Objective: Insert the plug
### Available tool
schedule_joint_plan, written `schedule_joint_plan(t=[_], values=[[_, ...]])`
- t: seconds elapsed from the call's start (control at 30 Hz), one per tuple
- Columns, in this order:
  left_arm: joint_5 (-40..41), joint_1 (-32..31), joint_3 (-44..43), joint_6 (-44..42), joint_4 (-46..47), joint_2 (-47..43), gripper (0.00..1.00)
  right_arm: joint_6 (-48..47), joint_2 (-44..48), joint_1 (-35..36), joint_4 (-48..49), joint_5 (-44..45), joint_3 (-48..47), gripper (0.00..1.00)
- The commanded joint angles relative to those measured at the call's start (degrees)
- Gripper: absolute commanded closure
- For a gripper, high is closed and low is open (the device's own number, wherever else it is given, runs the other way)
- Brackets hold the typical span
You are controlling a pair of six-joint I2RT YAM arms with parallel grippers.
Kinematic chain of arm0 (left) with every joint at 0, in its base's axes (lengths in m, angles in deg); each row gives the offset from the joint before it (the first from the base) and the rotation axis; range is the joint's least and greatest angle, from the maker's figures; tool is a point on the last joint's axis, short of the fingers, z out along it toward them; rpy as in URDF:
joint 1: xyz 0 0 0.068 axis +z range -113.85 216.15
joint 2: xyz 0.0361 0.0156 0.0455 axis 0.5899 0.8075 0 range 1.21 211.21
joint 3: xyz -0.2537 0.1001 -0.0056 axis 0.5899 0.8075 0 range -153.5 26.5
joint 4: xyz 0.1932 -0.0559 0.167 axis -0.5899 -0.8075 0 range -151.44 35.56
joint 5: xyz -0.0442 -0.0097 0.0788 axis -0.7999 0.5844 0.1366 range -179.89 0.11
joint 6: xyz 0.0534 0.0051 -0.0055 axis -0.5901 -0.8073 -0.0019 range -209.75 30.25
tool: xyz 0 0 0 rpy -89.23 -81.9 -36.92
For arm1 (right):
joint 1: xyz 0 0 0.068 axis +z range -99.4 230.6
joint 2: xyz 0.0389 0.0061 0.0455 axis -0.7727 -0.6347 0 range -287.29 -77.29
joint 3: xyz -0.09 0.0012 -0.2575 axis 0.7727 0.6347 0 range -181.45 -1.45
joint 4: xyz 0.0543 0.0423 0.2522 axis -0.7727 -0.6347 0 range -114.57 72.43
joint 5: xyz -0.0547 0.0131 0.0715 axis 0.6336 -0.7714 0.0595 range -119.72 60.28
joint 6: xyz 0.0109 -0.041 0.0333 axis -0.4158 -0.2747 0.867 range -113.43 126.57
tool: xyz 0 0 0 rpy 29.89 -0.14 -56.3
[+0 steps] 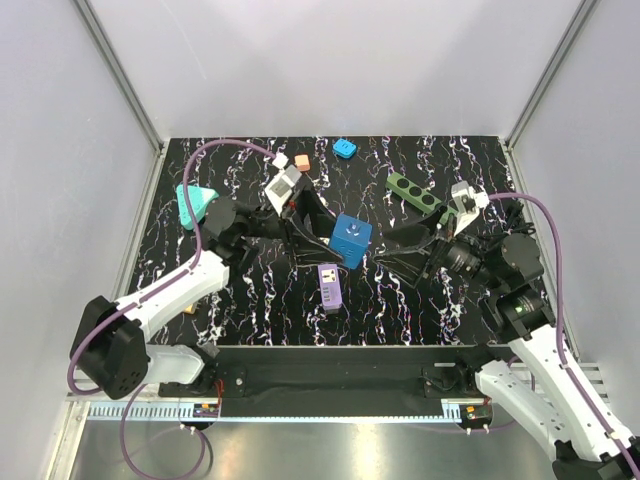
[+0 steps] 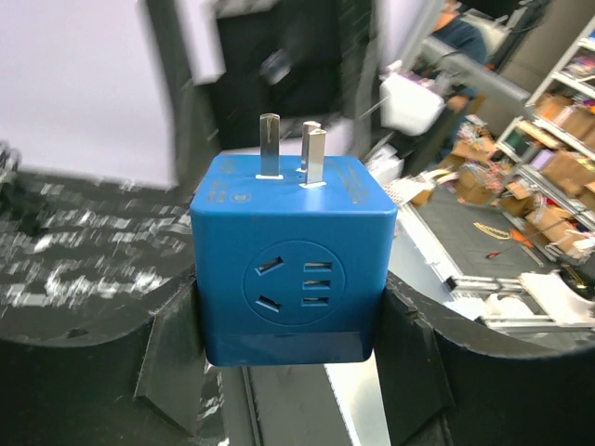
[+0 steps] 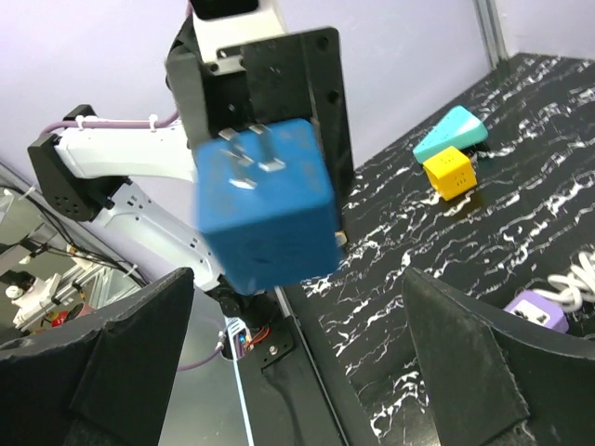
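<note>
Left wrist: blue plug cube (image 2: pixel 293 269) between fingers (image 2: pixel 177 367) of left tool (image 2: pixel 293 362).

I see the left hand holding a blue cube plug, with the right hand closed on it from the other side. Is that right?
Not quite. The left hand does hold the blue cube plug, but the right hand is open, not closed on it. The right wrist view shows its fingers spread wide, with the cube out beyond them and not gripped.
</note>
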Motion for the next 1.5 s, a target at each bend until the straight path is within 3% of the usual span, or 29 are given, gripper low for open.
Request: schedule_joint_plan(t=[0.0, 0.33, 0.53, 0.77, 0.97, 1.0, 1.03, 1.1, 1.17, 1.27, 1.3, 1.33, 1.4, 1.47], values=[[-1.56, -0.48, -3.42, 9.43, 17.27, 0.64, 1.00, 2.00, 0.10, 0.21, 9.34, -3.97, 1.81, 0.01], [-0.78, -0.92, -4.92, 7.06, 12.26, 0.99, 1.00, 6.05, -1.48, 0.30, 17.87, -8.46, 3.22, 0.03], [3.88, -1.45, -5.09, 3.63, 4.36, 0.90, 1.00, 5.53, -5.96, 0.38, 21.03, -7.67, 1.73, 0.04], [5.29, -1.45, -6.24, 5.82, 3.12, 1.79, 1.00, 5.62, -9.48, 2.05, 23.06, -8.03, 0.50, 0.12], [6.26, -1.45, -6.76, 4.95, 1.62, 3.01, 1.00, 6.41, -11.50, 4.60, 25.70, -7.76, 0.94, 0.10], [6.35, -1.45, -6.76, 5.21, 1.89, 3.19, 1.00, 6.32, -11.76, 4.86, 25.53, -7.41, 1.02, 0.13], [6.26, -1.45, -6.76, 5.47, 2.50, 3.28, 1.00, 6.23, -11.94, 5.30, 25.44, -6.19, 1.37, 0.22], [5.91, -1.45, -6.85, 5.56, 2.33, 3.45, 0.99, 5.71, -12.29, 5.48, 24.74, -4.78, 1.64, 0.56], [5.65, -1.45, -7.29, 5.13, -0.03, 3.63, 0.80, 4.66, -12.30, 5.48, 23.60, -3.37, 1.90, 0.69], [5.82, -1.10, -8.08, 1.62, -8.28, 3.11, 0.09, 1.51, -11.33, 5.48, 19.91, -1.18, 1.47, 0.88], [6.86, -0.93, -8.17, 0.04, -11.09, 1.80, 0.01, 0.35, -10.98, 5.48, 18.33, -0.56, 1.03, 0.95], [7.66, -0.75, -8.17, -3.54, -16.34, 1.09, 0.01, -0.79, -10.63, 5.48, 14.92, 1.45, 0.16, 1.00], [10.73, -0.40, -8.26, -9.78, -21.64, -1.80, 0.01, -3.87, -10.10, 5.48, 12.35, 2.78, -0.47, 1.00], [17.02, 0.04, -10.70, -14.63, -34.28, -3.48, 0.01, -6.76, -10.36, 5.48, 8.23, 4.01, -1.87, 1.00]])
